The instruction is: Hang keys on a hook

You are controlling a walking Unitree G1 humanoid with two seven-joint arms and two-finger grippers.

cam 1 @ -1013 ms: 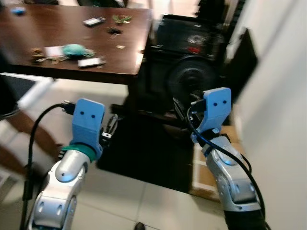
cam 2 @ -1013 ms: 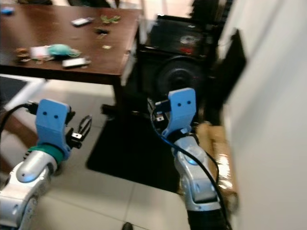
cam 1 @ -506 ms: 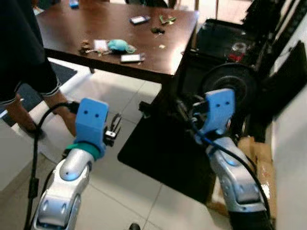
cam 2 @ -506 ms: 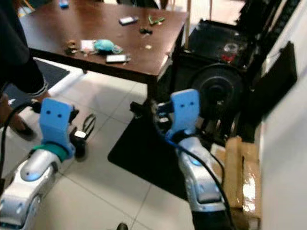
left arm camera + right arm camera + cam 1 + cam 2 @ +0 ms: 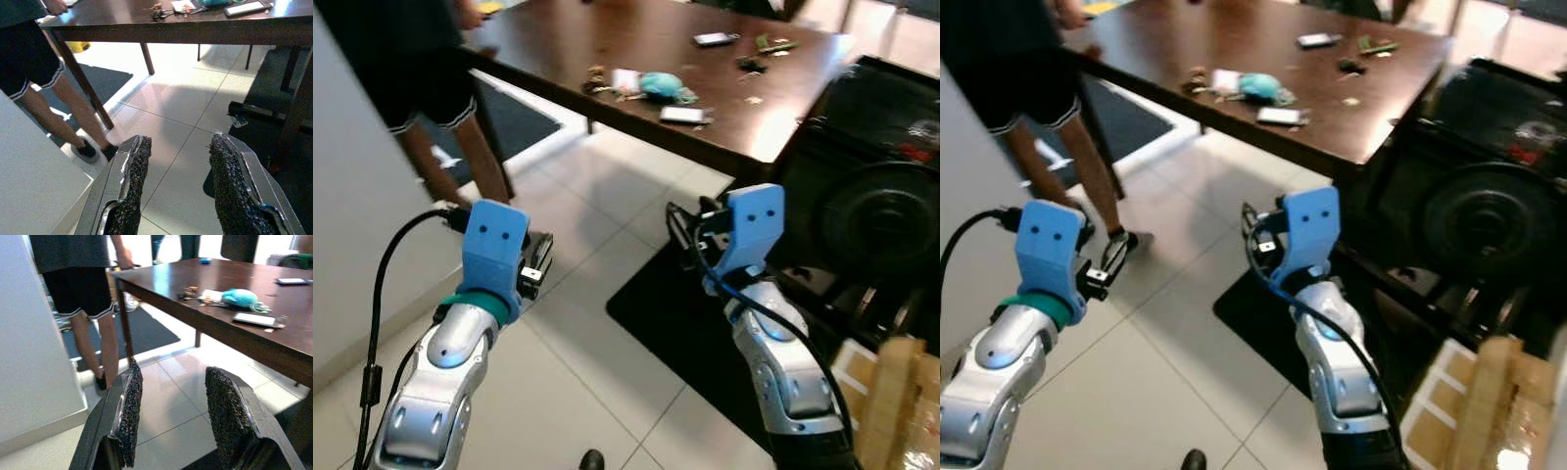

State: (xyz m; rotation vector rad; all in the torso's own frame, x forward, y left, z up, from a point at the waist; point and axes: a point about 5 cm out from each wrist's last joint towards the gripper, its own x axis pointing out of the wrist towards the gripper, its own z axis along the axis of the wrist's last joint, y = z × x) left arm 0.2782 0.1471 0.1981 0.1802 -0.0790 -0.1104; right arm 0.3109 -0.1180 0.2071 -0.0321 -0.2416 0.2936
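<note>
While the robot is facing the dark brown wooden table from across the pale tiled floor, both grippers are riding in front of it above the tiles, well short of the table. The left gripper is showing its two black padded fingers set wide apart with nothing between them, and the right gripper is spread just as wide and is equally empty.

The small bunch of metal keys is lying near the table's front edge, towards its left end, just beside a white card and a teal rounded pouch; a flat silver phone is sitting closer to the edge. The bunch is too small to tell its long axis or which way it is pointing.

A person in dark shorts is standing at the table's left corner.

The step in hand looks like the approach to the keys. The next move is probably calling for closing in on the front edge and reaching over it with one open gripper.
</note>
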